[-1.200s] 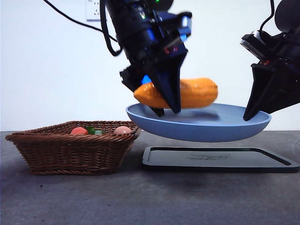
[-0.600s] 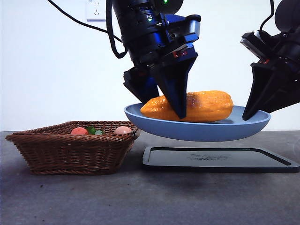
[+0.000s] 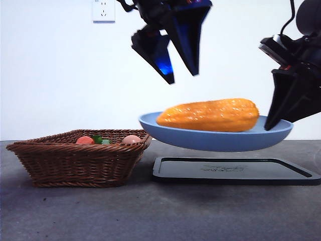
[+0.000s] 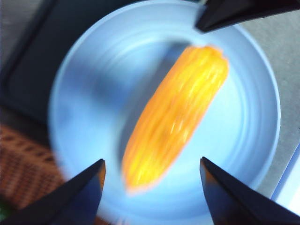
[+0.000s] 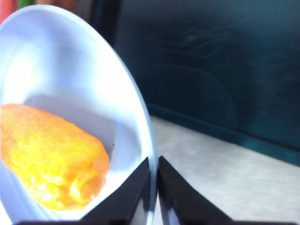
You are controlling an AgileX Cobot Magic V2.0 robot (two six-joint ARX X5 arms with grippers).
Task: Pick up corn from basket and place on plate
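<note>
The long orange-yellow corn cob (image 3: 209,115) with bumpy kernel rows lies on its side in the wide, shallow, round blue plastic plate (image 3: 200,138), running along most of the plate's width. The plate hangs in the air above the flat black rectangular tray (image 3: 235,170), not touching it.

The right gripper (image 5: 153,174) has its two black fingers (image 5: 129,193) pressed onto the plate's rim, one inside and one outside, pinching the plate at the edge beside one rounded end of the cob. In the front view this gripper (image 3: 278,118) comes in from the right side and meets the plate's right edge.

The left gripper (image 3: 180,75) hangs above the plate, clear of the corn, its fingers (image 4: 84,187) spread wide apart and holding nothing; its wrist view looks straight down on the cob (image 4: 176,117) lying diagonally across the blurred blue plate (image 4: 93,93).

The shallow square brown woven wicker basket (image 3: 75,160) sits on the dark grey bench (image 3: 150,211) just beside the tray's left end. Inside it show a small round red fruit (image 3: 85,140), a peach-coloured fruit (image 3: 131,139) and a bit of green (image 3: 98,139).
</note>
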